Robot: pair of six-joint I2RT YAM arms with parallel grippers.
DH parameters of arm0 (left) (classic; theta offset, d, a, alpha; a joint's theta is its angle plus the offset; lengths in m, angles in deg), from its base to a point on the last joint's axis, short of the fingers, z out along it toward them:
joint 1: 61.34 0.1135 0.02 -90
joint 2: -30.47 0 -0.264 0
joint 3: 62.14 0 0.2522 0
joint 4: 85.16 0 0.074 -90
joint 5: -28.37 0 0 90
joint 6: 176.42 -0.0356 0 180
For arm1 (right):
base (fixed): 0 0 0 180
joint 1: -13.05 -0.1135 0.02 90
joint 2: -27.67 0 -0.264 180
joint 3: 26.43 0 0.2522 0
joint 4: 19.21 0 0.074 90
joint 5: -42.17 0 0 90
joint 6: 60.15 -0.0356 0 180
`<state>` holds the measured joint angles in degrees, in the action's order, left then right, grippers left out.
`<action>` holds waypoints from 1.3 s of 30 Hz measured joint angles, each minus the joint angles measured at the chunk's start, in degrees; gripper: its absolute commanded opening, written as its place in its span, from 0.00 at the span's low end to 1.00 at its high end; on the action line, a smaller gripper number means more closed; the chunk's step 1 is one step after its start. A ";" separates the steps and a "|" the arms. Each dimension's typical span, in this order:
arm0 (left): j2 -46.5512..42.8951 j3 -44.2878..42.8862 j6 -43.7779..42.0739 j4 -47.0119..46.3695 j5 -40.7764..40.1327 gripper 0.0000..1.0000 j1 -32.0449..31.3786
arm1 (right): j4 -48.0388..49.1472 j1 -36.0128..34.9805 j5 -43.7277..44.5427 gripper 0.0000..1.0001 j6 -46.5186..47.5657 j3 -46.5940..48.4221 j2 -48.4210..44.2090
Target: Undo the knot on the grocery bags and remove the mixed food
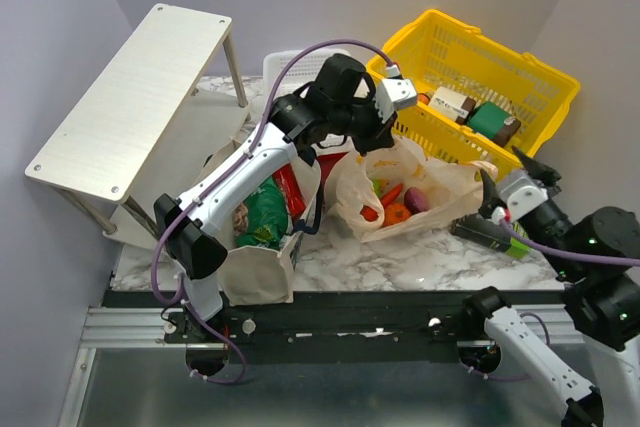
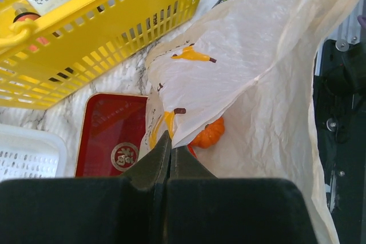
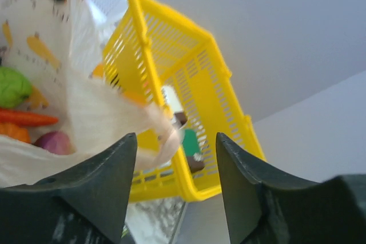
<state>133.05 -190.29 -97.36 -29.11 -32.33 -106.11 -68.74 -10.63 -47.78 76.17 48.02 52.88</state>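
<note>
The thin peach-cream plastic bag (image 1: 440,187) lies open on the marble; no tied knot shows. Inside it are a carrot (image 1: 391,194), a small orange (image 1: 397,214) pumpkin, a purple onion (image 1: 417,200) and a green apple (image 1: 377,185). My left gripper (image 1: 377,143) is shut on the bag's far rim (image 2: 189,124) and holds it up; the pumpkin (image 2: 210,134) shows beneath. My right gripper (image 3: 176,141) is open at the bag's right corner, a twisted bag end (image 3: 170,135) between its fingers, untouched. The canvas tote (image 1: 262,272) holds a green snack bag (image 1: 262,215) and a red packet (image 1: 291,192).
A yellow basket (image 1: 520,72) with boxes stands at the back right, close behind the bag. A black-and-green box (image 1: 490,235) lies under my right gripper. A white wooden shelf (image 1: 130,87) stands at the back left. A red tray (image 2: 114,141) and a white basket (image 2: 23,152) lie by the bag.
</note>
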 measured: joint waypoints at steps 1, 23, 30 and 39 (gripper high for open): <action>0.07 -0.07 0.17 -0.11 0.04 0.00 -0.17 | 0.20 0.02 -1.64 0.69 0.20 3.50 1.81; 0.70 -2.43 2.05 -0.68 0.11 0.00 -1.01 | -15.04 -2.58 -37.03 0.11 27.93 -14.19 8.11; -0.57 -4.09 2.43 -0.72 -0.31 0.00 -1.05 | -33.70 -2.62 -37.18 0.09 42.29 -16.55 -1.88; -5.18 -1.25 3.78 -1.05 0.61 0.00 -3.58 | -37.44 -2.64 -35.28 0.11 37.09 -15.65 -4.02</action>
<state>127.87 -191.53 -93.58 -30.16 -31.72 -109.69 -106.18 -13.27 -83.05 113.27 32.37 48.86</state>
